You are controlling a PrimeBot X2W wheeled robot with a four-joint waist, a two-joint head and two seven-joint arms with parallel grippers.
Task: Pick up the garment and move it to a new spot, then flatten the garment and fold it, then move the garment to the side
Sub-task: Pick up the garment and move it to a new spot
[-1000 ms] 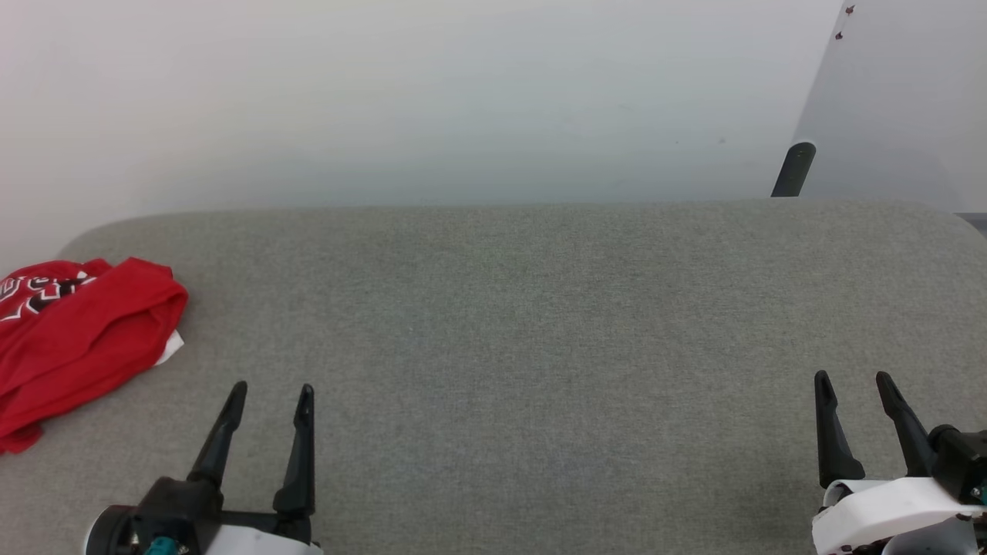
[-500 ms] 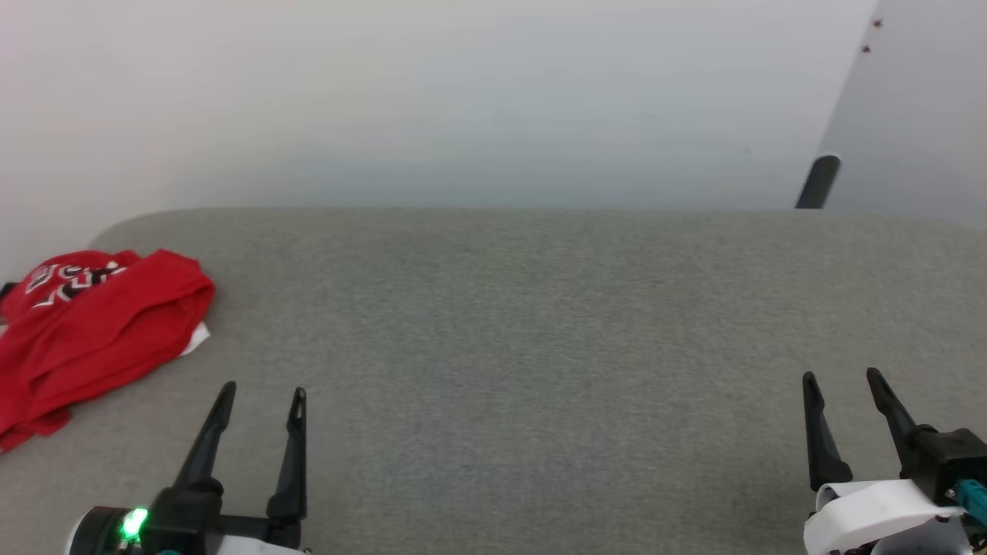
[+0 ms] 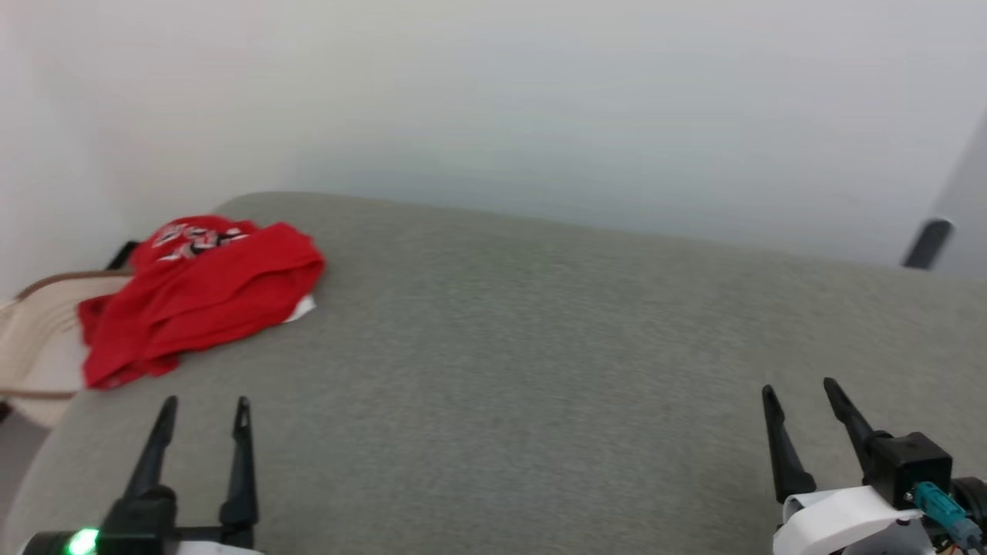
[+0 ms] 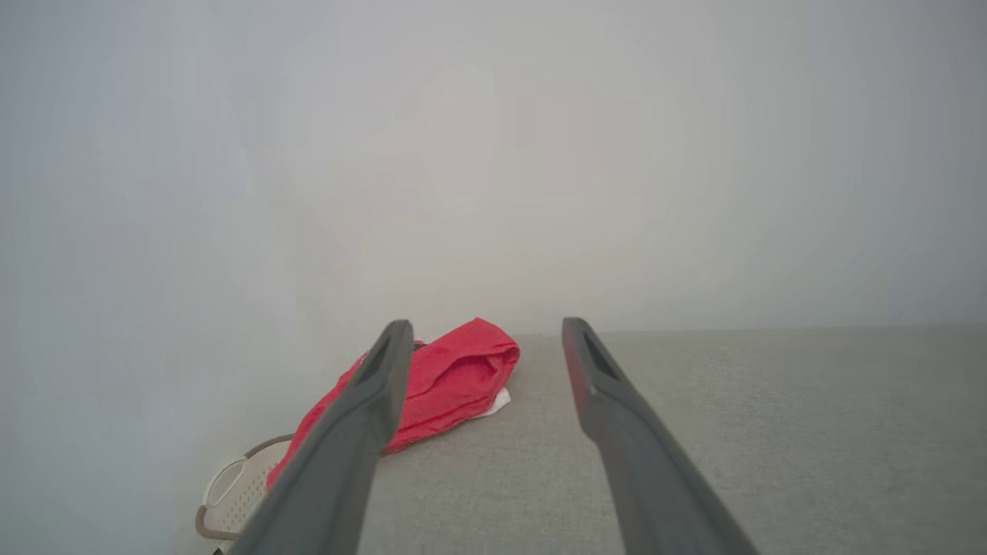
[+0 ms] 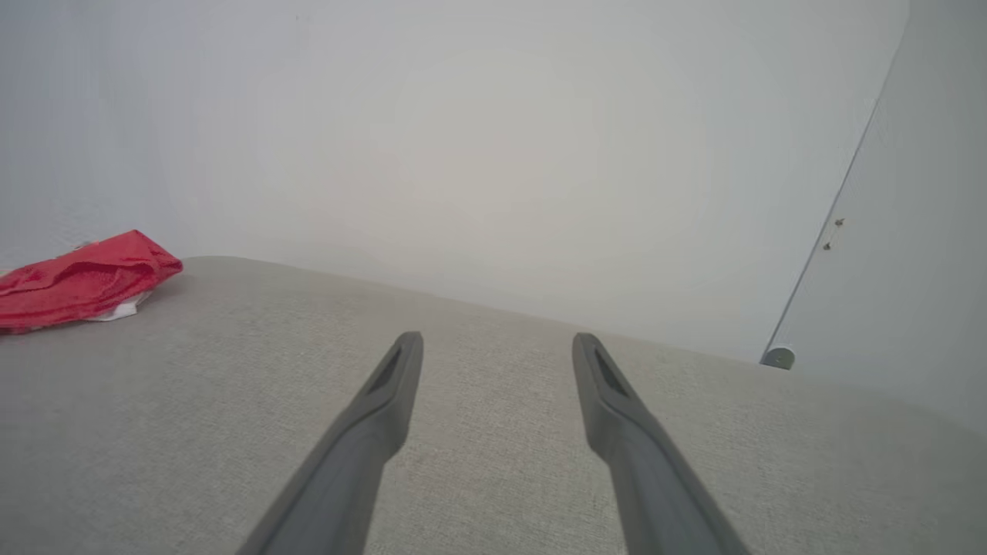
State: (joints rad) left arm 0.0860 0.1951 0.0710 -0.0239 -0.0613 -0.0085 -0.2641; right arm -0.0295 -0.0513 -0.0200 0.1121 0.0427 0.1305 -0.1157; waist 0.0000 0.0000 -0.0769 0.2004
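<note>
Head view, item list. Garment (image 3: 200, 297): red crumpled heap at 10 o'clock on the grey table (image 3: 540, 347), near its left corner. Long axis runs 8 o'clock to 2 o'clock, lettered end toward 11 o'clock, white scrap at its 4 o'clock edge. Basket (image 3: 42, 339): beige, beside the garment at 9 o'clock. Left gripper (image 3: 207, 401): 7 o'clock, jaws wide, holding nothing. Right gripper (image 3: 798, 385): 5 o'clock, likewise wide and unladen. Change since earlier frame: camera has turned left; garment lies as before; basket newly in frame.
</note>
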